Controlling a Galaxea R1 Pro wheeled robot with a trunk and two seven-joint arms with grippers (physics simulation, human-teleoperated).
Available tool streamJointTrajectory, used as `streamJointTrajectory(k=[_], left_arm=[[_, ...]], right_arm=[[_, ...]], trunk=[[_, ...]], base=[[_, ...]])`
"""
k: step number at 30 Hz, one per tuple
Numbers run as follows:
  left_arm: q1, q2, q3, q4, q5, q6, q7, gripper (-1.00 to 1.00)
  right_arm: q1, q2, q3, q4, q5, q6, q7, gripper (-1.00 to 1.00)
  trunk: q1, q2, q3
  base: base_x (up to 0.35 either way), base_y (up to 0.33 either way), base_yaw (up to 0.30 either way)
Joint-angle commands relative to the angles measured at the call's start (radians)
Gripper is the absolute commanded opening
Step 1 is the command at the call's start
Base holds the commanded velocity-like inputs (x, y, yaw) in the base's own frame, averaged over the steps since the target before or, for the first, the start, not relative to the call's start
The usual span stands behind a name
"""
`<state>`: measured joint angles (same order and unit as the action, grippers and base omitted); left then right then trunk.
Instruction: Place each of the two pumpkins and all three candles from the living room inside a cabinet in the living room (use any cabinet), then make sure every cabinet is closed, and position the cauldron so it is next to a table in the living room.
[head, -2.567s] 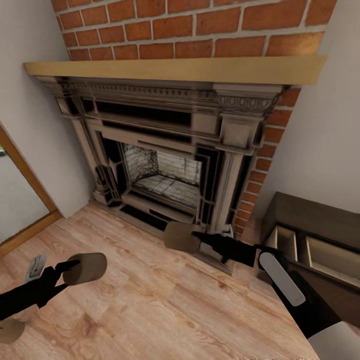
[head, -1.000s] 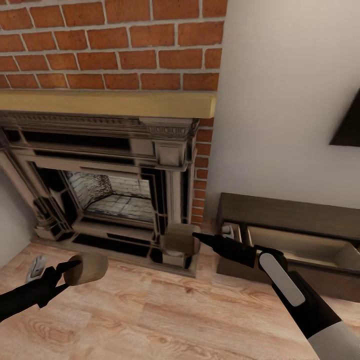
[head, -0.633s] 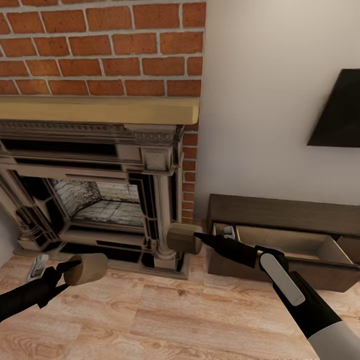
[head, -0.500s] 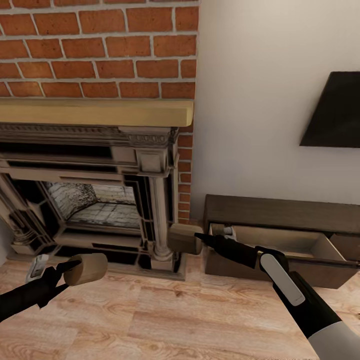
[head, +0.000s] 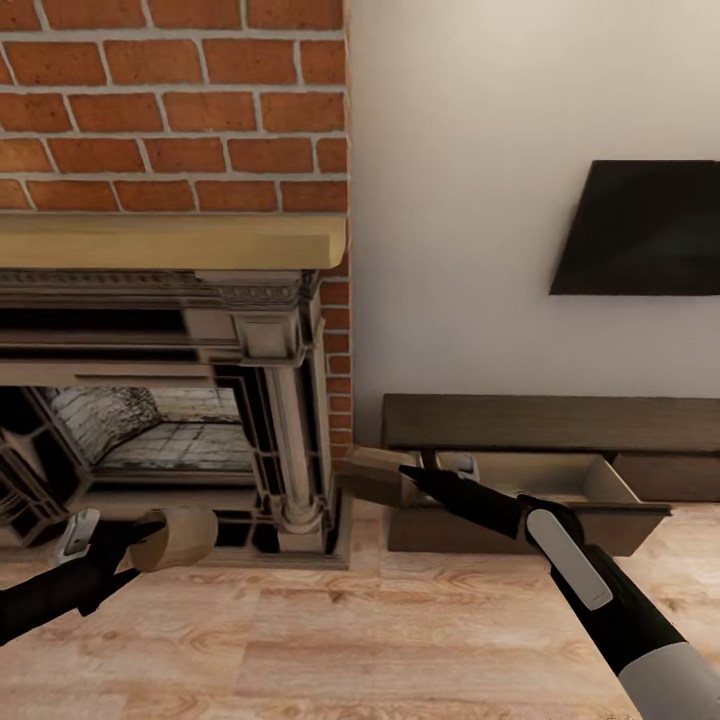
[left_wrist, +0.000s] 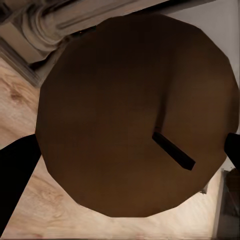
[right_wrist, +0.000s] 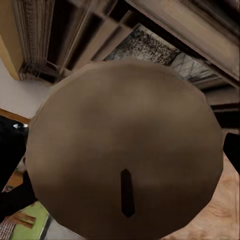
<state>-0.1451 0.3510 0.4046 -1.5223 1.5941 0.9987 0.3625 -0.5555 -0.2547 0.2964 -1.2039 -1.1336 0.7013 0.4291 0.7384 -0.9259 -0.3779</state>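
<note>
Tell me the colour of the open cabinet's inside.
Pale beige inside the dark-brown cabinet, best seen in the head view.

Wood-plank floor (head: 330, 640) under fireplace (head: 200, 400) and open-drawered cabinet (head: 540, 440).

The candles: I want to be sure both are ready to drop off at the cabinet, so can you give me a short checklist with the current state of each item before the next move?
1. Left claw holds a candle: ok, a brown cylinder sits at its tip.
2. Right claw holds a candle: ok, seen at its tip, wick end facing the right wrist camera.
3. Cabinet drawer pulled out: ok, pale interior exposed.
4. Right candle over the drawer: not ok, it sits beside the drawer's end, in front of the fireplace.
5. Room left in the drawer: ok, the part in view is empty.
6. Other cabinet front in view closed: ok.
</note>
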Motion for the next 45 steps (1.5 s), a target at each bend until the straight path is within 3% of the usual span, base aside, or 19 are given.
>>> streamJointTrajectory(k=[1,5,9,11,13,15,17,19,21,22,26,29,33,35,37,39,45], left_arm=[[-0.001,-0.001,0.000,-0.001,0.018,0.001,0.011,-1.00],[-0.002,-0.001,-0.033,0.001,0.018,0.000,0.018,-1.00],[-0.017,-0.002,-0.148,0.003,0.000,-0.005,0.028,-1.00],[-0.020,-0.004,-0.182,0.004,-0.026,-0.008,0.048,-1.00],[-0.021,-0.009,-0.193,0.004,-0.057,-0.010,0.102,-1.00],[-0.023,-0.013,-0.197,0.004,-0.072,-0.012,0.158,-1.00],[-0.023,-0.016,-0.201,0.004,-0.090,-0.014,0.197,-1.00],[-0.024,-0.028,-0.219,0.004,-0.143,-0.021,0.215,-1.00],[-0.025,-0.077,-0.253,0.038,-0.262,-0.041,0.221,-1.00],[-0.032,-0.114,-0.271,0.084,-0.346,-0.066,0.221,-1.00],[-0.052,-0.205,-0.322,0.256,-0.607,-0.148,0.208,-1.00],[-0.055,-0.236,-0.371,0.386,-0.704,-0.255,0.205,-1.00],[-0.056,-0.243,-0.507,0.539,-0.733,-0.439,0.203,-1.00],[-0.056,-0.246,-0.615,0.574,-0.740,-0.524,0.203,-1.00],[-0.056,-0.246,-0.684,0.583,-0.740,-0.566,0.203,-1.00],[-0.056,-0.246,-0.713,0.610,-0.740,-0.614,0.204,-1.00],[-0.056,-0.246,-0.727,0.649,-0.739,-0.658,0.203,-1.00]], right_arm=[[-0.001,-0.001,0.001,0.012,-0.015,0.006,0.001,-1.00],[-0.001,-0.007,-0.022,0.037,-0.019,0.016,-0.006,-1.00],[0.017,-0.046,-0.076,0.060,-0.011,0.022,-0.019,-1.00],[0.031,-0.061,-0.083,0.115,-0.009,0.015,-0.079,-1.00],[0.038,-0.081,-0.085,0.188,-0.007,0.009,-0.144,-1.00],[0.044,-0.091,-0.085,0.265,0.028,-0.026,-0.176,-1.00],[0.047,-0.095,-0.085,0.341,0.113,-0.081,-0.192,-1.00],[0.049,-0.095,-0.084,0.418,0.201,-0.133,-0.222,-1.00],[0.061,-0.090,-0.081,0.457,0.236,-0.164,-0.275,-1.00],[0.080,-0.088,-0.080,0.468,0.245,-0.192,-0.316,-1.00],[0.130,-0.086,-0.077,0.482,0.253,-0.293,-0.415,-1.00],[0.167,-0.086,-0.076,0.488,0.262,-0.323,-0.449,-1.00],[0.180,-0.050,-0.076,0.601,0.315,-0.415,-0.457,-1.00],[0.182,-0.028,-0.076,0.707,0.337,-0.504,-0.458,-1.00],[0.183,-0.020,-0.076,0.762,0.342,-0.558,-0.458,-1.00],[0.183,-0.006,-0.076,0.785,0.344,-0.580,-0.459,-1.00],[0.183,0.044,-0.076,0.817,0.356,-0.596,-0.460,-1.00]], trunk=[[-0.004,0.006,0.003],[-0.019,0.034,0.021],[-0.035,0.062,0.038],[-0.042,0.076,0.047],[-0.050,0.090,0.056],[-0.058,0.104,0.065],[-0.065,0.118,0.073],[-0.073,0.132,0.082],[-0.081,0.146,0.091],[-0.084,0.153,0.095],[-0.100,0.181,0.113],[-0.111,0.202,0.126],[-0.127,0.230,0.142],[-0.134,0.244,0.149],[-0.142,0.258,0.155],[-0.142,0.258,0.155],[-0.142,0.258,0.155]], base=[[0.000,0.000,-0.213],[0.000,0.000,-0.213],[0.000,0.000,-0.213],[0.000,0.000,-0.213],[0.000,0.000,-0.213],[0.000,0.000,-0.213],[0.000,0.000,-0.213],[0.000,0.000,-0.213],[0.000,0.000,-0.213],[0.000,0.000,-0.213],[0.000,0.000,-0.212],[0.000,0.000,-0.198],[0.000,0.000,-0.145],[0.000,0.000,-0.033],[0.000,0.000,-0.011],[0.000,0.000,-0.004],[0.000,0.000,0.000]])
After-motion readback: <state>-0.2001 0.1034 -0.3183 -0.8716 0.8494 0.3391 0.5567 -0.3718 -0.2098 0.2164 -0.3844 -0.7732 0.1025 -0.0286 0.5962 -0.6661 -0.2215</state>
